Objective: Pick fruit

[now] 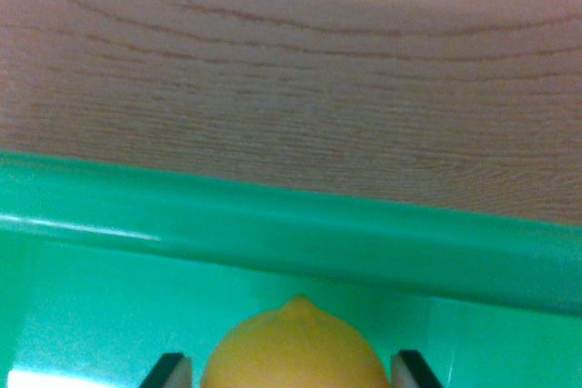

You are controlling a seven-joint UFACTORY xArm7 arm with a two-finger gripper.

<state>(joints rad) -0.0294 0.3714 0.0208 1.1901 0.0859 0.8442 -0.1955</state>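
Wrist view. Lemon sat at the bottom centre of frame, inside a green tray, nipple end pointing toward the tray's rim. Gripper: one fingertip showed on each side of the lemon, close against its flanks; actual pinch on the fruit could not be confirmed. Beyond the rim lay a wood-grain table.
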